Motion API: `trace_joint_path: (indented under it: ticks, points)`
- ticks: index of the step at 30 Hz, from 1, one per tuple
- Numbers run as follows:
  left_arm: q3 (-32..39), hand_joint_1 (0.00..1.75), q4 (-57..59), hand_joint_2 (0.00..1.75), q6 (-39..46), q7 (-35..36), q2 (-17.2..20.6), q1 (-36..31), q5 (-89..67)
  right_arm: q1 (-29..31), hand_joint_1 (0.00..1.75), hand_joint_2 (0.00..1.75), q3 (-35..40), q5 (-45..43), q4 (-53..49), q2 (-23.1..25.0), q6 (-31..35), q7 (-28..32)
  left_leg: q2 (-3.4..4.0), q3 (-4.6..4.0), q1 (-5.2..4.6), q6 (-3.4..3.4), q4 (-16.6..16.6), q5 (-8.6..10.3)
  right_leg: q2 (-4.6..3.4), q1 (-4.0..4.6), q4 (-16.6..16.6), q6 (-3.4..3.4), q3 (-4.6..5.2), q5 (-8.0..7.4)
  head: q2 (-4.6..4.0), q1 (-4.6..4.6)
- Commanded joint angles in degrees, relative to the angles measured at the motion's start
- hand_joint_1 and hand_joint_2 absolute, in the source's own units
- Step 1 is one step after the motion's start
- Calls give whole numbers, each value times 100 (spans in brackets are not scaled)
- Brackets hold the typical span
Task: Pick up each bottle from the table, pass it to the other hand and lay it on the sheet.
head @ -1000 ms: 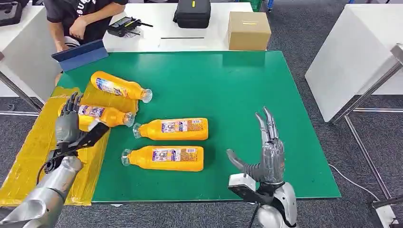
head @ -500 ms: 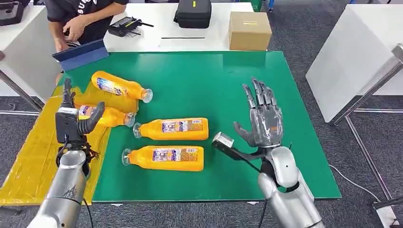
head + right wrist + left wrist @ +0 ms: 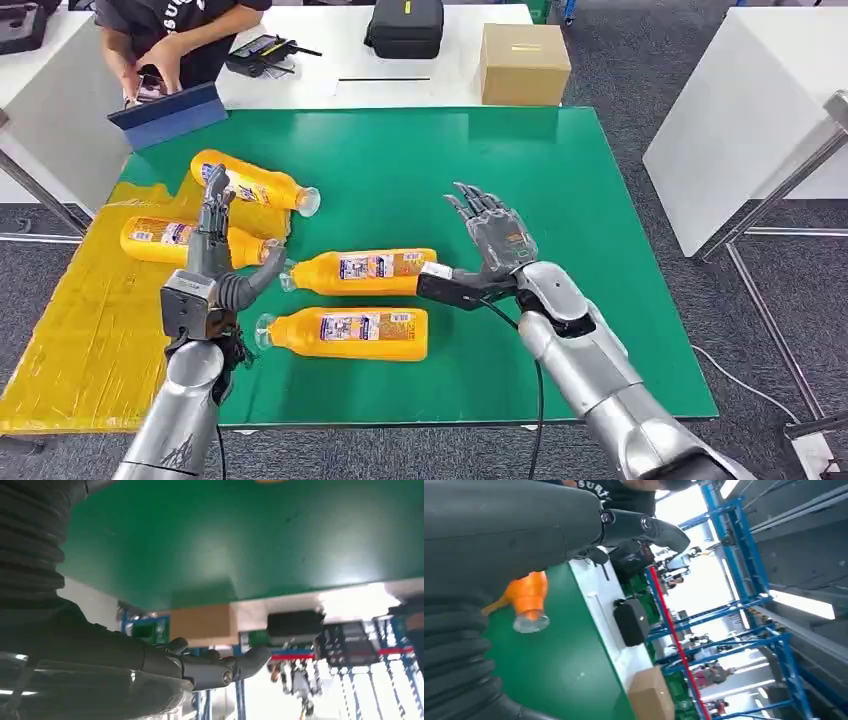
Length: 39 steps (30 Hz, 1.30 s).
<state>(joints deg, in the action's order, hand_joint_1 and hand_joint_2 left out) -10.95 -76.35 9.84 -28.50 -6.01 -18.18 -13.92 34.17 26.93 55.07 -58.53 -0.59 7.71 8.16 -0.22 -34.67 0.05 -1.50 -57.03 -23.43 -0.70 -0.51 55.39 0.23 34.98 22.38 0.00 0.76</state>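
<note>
Bottles, four orange ones, are seen lying on their sides in the head view. Two are laid on the yellow sheet [image 3: 80, 330] at the table's left edge: the far bottle [image 3: 252, 184] with its cap over the green table [image 3: 480, 160], and the near sheet bottle [image 3: 160, 240] just behind the left hand. Two more are left on the green surface, caps pointing left: the upper bottle [image 3: 365, 271] and the lower bottle [image 3: 345, 333], parallel and near each other.

The left hand [image 3: 208, 275] is raised above the table's left part, between the sheet bottles and the lower bottle, fingers pointing up and away, thumb spread toward the upper bottle's cap. Nothing is held; the fingers are apart. In the left wrist view, a clear cap and orange neck [image 3: 526, 600] are seen past that hand.

The right hand [image 3: 492, 235] is held over the table just right of the upper bottle's base, palm down, fingers spread and lightly curled, nothing in its grasp. It does not touch the bottle.

Behind the table, a cardboard box [image 3: 524, 63] and a black case [image 3: 404, 27] are set on a white table, and a person [image 3: 165, 40] is bent over a blue stand [image 3: 168, 115].
</note>
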Motion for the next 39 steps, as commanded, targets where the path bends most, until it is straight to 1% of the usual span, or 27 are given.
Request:
trace_joint_path:
  ticks: [1, 2, 5, 6, 7, 9, 11, 14, 15, 16, 17, 19, 20, 22, 23, 25, 26, 27, 29, 32, 35, 36, 37, 38, 39]
  points:
    - [-435, 0, -381, 175, 86, 11, 121, 50, -68, 812, 0, 175, 546, -457, 1556, 394, -222, 217, 18, 35, -1, 14, -1, -18, -10, -1, 3, -5, -28, 13, 0, 2]
    - [-448, 0, -274, 175, 112, 55, 111, -8, -50, 883, 0, 175, 567, -726, 1694, 435, -374, 349, 11, 24, 0, 10, 2, -9, -5, 1, 0, -3, -18, 7, 0, 0]
    - [-474, 0, 4, 175, 169, 80, 73, -50, -14, 976, 0, 175, 645, -893, 2000, 554, -304, 332, 7, 33, -1, 13, -1, -14, -1, 0, 3, -4, -26, 13, 0, 0]
    - [-455, 0, 41, 175, 217, 50, 45, -16, -7, 994, 0, 175, 662, -929, 2140, 593, -227, 356, 8, 24, -1, 9, 2, -7, -4, 0, -1, -3, -18, 6, 0, 2]
    - [-455, 0, 41, 175, 227, 36, 40, 2, -8, 982, 0, 175, 665, -931, 2148, 600, -210, 363, 8, 39, -2, 12, 4, -12, -2, -1, -2, -3, -32, 12, 0, 0]
    - [-458, 0, 42, 175, 237, 17, 39, 25, -12, 970, 0, 175, 670, -930, 2162, 605, -187, 370, 8, 25, -2, 8, 6, -6, -3, -1, -3, -2, -18, 6, 0, 0]
    - [-458, 0, 42, 175, 237, 17, 39, 25, -12, 970, 0, 175, 670, -930, 2162, 605, -187, 370, -2, 26, -1, 9, 4, -6, 7, 0, -3, -2, -22, 9, 0, 2]
    - [-428, 0, 14, 175, 252, 16, 27, 29, -12, 1000, 0, 175, 682, -944, 2238, 621, -209, 372, 4, 39, -3, 13, 4, -14, 3, -1, -2, -3, -33, 15, 0, 2]
    - [-402, 0, 27, 175, 273, 15, 12, 12, -15, 1024, 0, 175, 687, -955, 2291, 647, -218, 377, 2, 28, -3, 9, 4, -8, 2, -1, -2, -2, -23, 10, 0, 2]
    - [-376, 0, 60, 175, 272, 14, 5, -44, -13, 1085, 0, 175, 701, -961, 2369, 699, -232, 384, 0, 36, -4, 12, 3, -12, 5, -3, 0, -2, -32, 15, 0, 2]
    - [-348, 0, 136, 175, 275, 14, -18, -102, -13, 1173, 0, 175, 718, -976, 2526, 746, -232, 423, 2, 23, -2, 9, 2, -6, 2, -1, 0, -2, -18, 8, 0, 2]
    - [-284, 0, 216, 175, 320, 29, -44, -163, -17, 1324, 0, 175, 771, -977, 2785, 881, -262, 449, 4, 37, -5, 15, 0, -14, 4, -3, 5, -4, -31, 16, 0, 2]
    - [-266, 0, 221, 175, 325, 27, -47, -161, -21, 1383, 0, 175, 788, -983, 2927, 941, -266, 459, 4, 20, -2, 11, -1, -6, 1, -1, 3, -4, -15, 8, 0, 2]
    - [-241, 0, 172, 175, 358, 5, -48, -110, -34, 1458, 0, 175, 854, -937, 3105, 1025, -237, 430, 6, 35, -4, 15, -2, -13, 2, -2, 6, -6, -28, 15, 0, 2]
    - [-236, 0, 101, 175, 361, 6, -41, -69, -35, 1486, 0, 175, 877, -917, 3189, 1063, -222, 397, 12, 26, -2, 13, -1, -9, -6, -1, 5, -5, -16, 8, 0, 2]
    - [-236, 0, 55, 175, 362, 6, -43, -49, -36, 1501, 0, 175, 893, -914, 3239, 1084, -232, 387, 16, 47, -4, 19, 1, -18, -6, -2, 6, -8, -34, 17, 0, 2]
    - [-242, 0, -70, 175, 365, 22, -54, -13, -36, 1558, 0, 175, 974, -823, 3383, 1118, -186, 269, 8, 47, -3, 19, 2, -17, 2, -1, 3, -7, -38, 19, 0, 0]
    - [-255, 0, -113, 175, 365, 22, -60, -11, -38, 1579, 0, 175, 987, -811, 3431, 1136, -188, 232, 3, 29, 0, 13, 2, -9, 4, 1, 1, -5, -22, 11, 0, 2]
    - [-365, 0, -216, 175, 330, 33, -55, -15, -63, 1606, 0, 175, 1031, -769, 3581, 1161, -103, 141, 5, 41, -2, 17, -2, -16, 3, 0, 5, -5, -32, 20, 0, 2]
    - [-502, 0, -311, 175, 297, 41, -83, 39, -95, 1513, 0, 175, 1024, -772, 3670, 1134, 2, 93, -5, 18, 1, 9, 1, -2, 9, 2, -1, -1, -16, 7, 0, 2]
    - [-562, 0, -319, 175, 289, 27, -98, 70, -120, 1479, 0, 175, 1018, -771, 3731, 1131, 34, 64, -8, 30, -2, 11, 3, -6, 13, 0, -2, -1, -27, 13, 0, 0]
    - [-567, 0, -324, 175, 289, 25, -100, 61, -123, 1510, 0, 175, 1026, -762, 3777, 1154, -7, 47, -6, 19, -1, 9, 3, -1, 9, 0, -2, -1, -16, 7, 0, 2]
    - [-563, 0, -340, 175, 290, 33, -96, 39, -121, 1564, 0, 175, 1051, -721, 3844, 1203, -33, -25, -7, 32, -3, 13, 2, -8, 12, -1, 0, -2, -29, 15, 0, 2]
    - [-559, 0, -342, 175, 290, 38, -95, 31, -120, 1575, 0, 175, 1052, -721, 3842, 1214, -37, -26, -2, 17, -2, 10, 1, -2, 5, -1, 1, -2, -13, 7, 0, 4]
    - [-548, 0, -354, 175, 291, 51, -92, 11, -117, 1586, 0, 175, 1052, -719, 3847, 1219, -49, -35, 1, 26, -3, 14, -3, -9, 4, -1, 5, -3, -22, 13, 0, 2]
